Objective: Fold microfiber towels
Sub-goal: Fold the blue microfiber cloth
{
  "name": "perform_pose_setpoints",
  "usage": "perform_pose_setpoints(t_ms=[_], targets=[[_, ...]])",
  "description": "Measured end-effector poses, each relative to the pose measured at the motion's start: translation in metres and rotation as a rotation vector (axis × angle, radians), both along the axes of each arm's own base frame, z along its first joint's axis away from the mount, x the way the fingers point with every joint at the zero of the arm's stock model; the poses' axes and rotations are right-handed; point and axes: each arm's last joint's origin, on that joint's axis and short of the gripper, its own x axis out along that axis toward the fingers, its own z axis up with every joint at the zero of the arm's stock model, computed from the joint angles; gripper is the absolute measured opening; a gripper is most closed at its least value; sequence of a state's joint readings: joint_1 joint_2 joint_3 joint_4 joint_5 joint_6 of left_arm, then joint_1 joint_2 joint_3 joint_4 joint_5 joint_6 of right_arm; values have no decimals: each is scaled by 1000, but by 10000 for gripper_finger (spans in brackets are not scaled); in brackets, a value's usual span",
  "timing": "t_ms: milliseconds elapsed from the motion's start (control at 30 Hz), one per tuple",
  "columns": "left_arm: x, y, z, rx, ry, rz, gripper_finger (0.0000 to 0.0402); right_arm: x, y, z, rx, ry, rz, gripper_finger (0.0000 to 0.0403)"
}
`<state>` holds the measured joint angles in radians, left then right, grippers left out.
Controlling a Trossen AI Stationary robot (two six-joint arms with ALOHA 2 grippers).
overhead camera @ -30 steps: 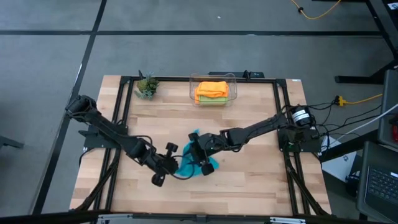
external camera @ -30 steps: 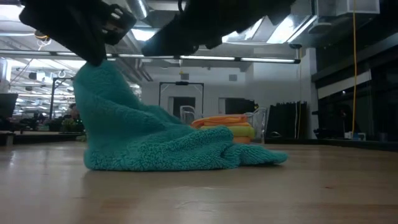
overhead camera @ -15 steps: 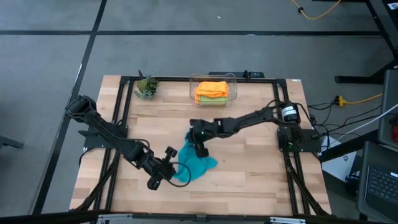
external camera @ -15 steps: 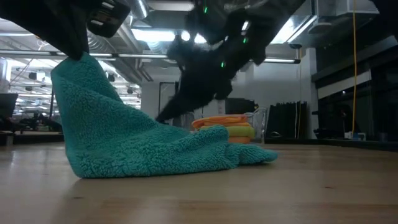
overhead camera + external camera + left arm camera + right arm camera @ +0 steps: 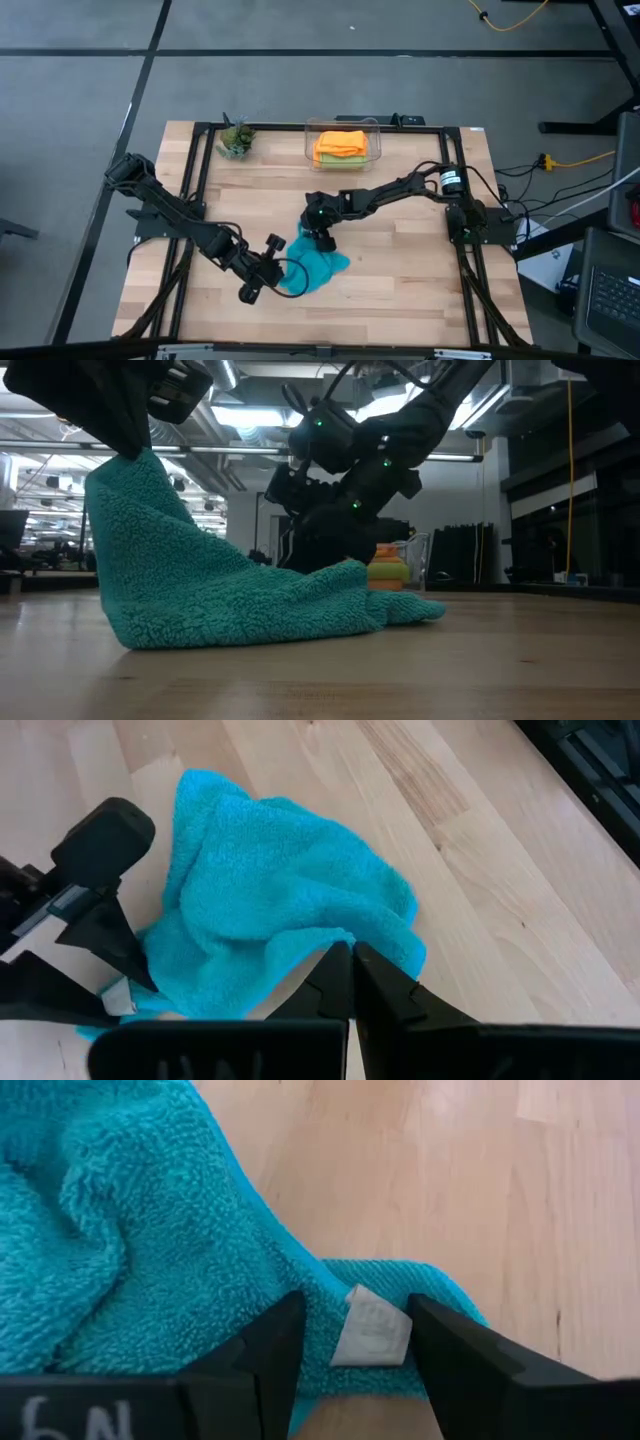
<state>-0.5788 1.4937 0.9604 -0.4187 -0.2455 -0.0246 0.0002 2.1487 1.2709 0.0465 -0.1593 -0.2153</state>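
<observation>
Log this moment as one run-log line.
left gripper: shut on teal towel, corner lifted | right gripper: open, at towel's white tag | folded towels in clear bin

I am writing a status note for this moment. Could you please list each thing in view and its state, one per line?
Teal towel: crumpled on the table, one corner lifted by the left gripper.
Left gripper: shut on the teal towel.
Right gripper: open, fingers either side of the towel's white tag.
Folded towels: stacked in the bin.
Bin: upright at the table's far edge.
Plant: upright.
</observation>
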Motion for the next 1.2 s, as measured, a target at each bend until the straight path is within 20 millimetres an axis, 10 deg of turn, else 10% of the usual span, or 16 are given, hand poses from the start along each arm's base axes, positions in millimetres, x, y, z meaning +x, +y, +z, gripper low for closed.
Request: perform_pose_setpoints(t_ms=[367, 800, 1200], targets=[[1, 1, 0, -32, 6, 53, 0, -7, -3, 17, -13, 47, -151, 19], [1, 15, 4, 81, -79, 399, 0, -40, 18, 114, 30, 11, -204, 8], [-15, 30, 71, 320, 11, 604, 0, -94, 49, 191, -268, -158, -433, 8]])
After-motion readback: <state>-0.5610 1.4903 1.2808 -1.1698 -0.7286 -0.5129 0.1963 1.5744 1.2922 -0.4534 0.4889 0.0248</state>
